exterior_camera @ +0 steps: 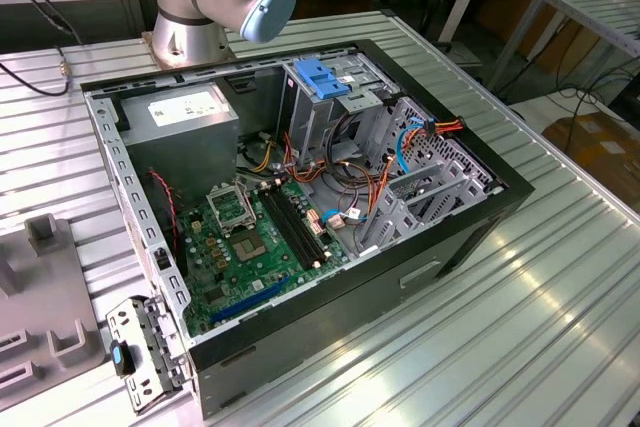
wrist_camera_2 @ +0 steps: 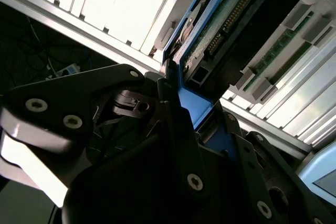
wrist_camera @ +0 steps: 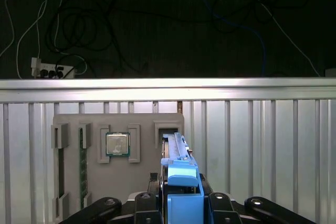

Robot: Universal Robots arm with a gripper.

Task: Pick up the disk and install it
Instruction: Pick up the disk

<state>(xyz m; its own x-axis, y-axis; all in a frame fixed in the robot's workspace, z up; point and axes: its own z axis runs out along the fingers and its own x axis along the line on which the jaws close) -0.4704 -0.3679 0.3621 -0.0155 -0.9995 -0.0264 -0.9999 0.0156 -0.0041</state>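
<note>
Reading the first wrist view from its left, a flat grey plastic holding tray lies on the ribbed aluminium table. It carries a thin green memory stick in a narrow slot, then a square silver processor chip in its frame. Just beside the chip hangs the disk, a slim silvery slab with bright blue plastic side rails, held on edge in the air above the tray. The black two-fingered gripper straddles its near end. Its jaws are pressed against the blue rails from both sides, so it is pinching the disk. The second wrist view agrees: a blue rail is sandwiched between the dark jaws, with the drive's green circuit side and connector row beyond.

In the exterior view a grey tray sits at that view's left edge, beside the open black computer case in the middle. Inside the case the green motherboard lies flat. A tall grey metal cage with a light-blue latch rises further towards the exterior view's right.

By my judgement the pick-up step is done: the grip is made, the disk is already out of its slot, and nothing is installed. The next step from here is to carry the disk to the open case.
</note>
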